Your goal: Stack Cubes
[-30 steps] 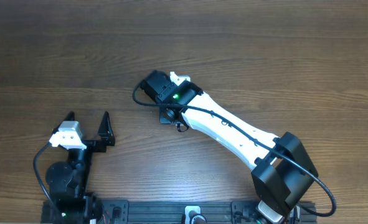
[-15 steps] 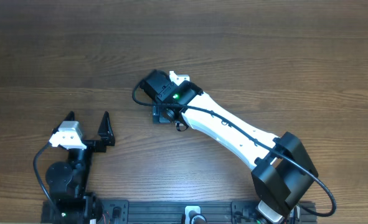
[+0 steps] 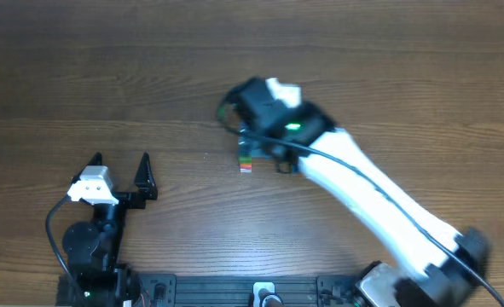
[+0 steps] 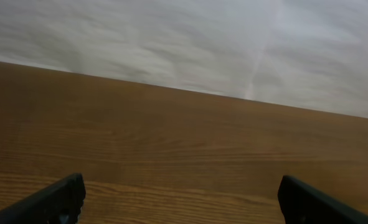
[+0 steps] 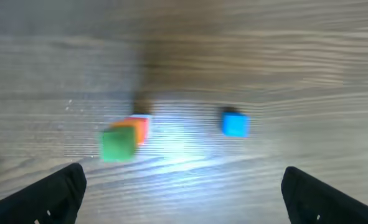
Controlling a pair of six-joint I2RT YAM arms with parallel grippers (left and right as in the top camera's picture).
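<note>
One broad wooden table point(image 3: 405, 68) is taking up most of the scene. Across it the white right arm point(image 3: 362, 188) is slanting from five o'clock up to the middle. The smaller black left arm point(image 3: 98, 234) is sitting folded at eight o'clock. The right gripper point(image 5: 182, 174) is hanging above the wood with its jaws spread wide, holding nothing, and the cubes are lying below it. The left gripper point(image 3: 120, 158) is pointing toward twelve o'clock, its jaws also gaping wide and gripping nothing. Close to the table's centre, at about seven o'clock of the right arm's tip, the green cube point(image 5: 118, 144) is sitting on the orange cube point(image 5: 139, 127). The blue cube point(image 5: 235, 124) is lying alone on the wood, near that pair but apart from it.
</note>
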